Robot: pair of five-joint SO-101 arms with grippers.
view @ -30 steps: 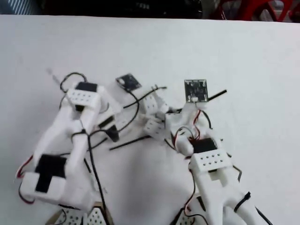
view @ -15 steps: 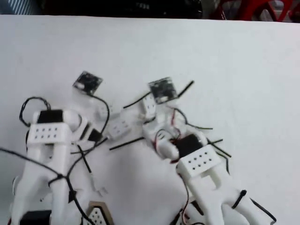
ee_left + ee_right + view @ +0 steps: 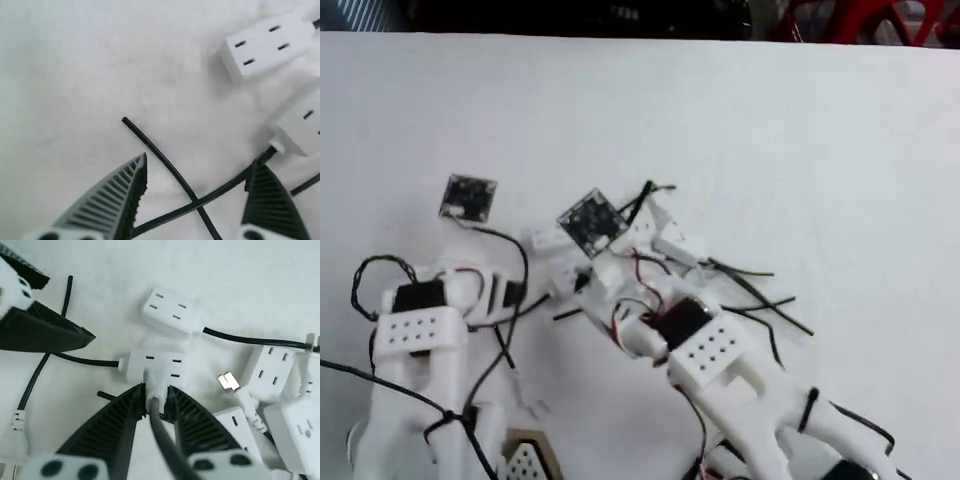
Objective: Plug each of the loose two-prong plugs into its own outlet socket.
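In the right wrist view my right gripper [image 3: 156,392] is shut on a white two-prong plug [image 3: 154,385] with a black cord. The plug sits against the edge of a white outlet block [image 3: 156,365]. A second outlet block [image 3: 170,315] lies just beyond it, and several more [image 3: 272,370] lie to the side. A loose plug [image 3: 15,437] with bare prongs rests on the table. My left gripper [image 3: 195,175] is open over two crossing black cords [image 3: 195,200], with outlet blocks [image 3: 270,45] a little ahead. From above, both grippers [image 3: 590,280] meet near the cluster of blocks [image 3: 660,228].
The white table [image 3: 770,120] is bare across its far half. Black cords [image 3: 760,290] trail to the right of the right arm. The left arm's dark fingers [image 3: 35,330] stand close beside the outlet blocks. A brown-edged piece [image 3: 525,455] lies at the near edge.
Both arms have swung to the left. The left arm has pulled back toward the near edge, and the right gripper has moved in over the outlet cluster.
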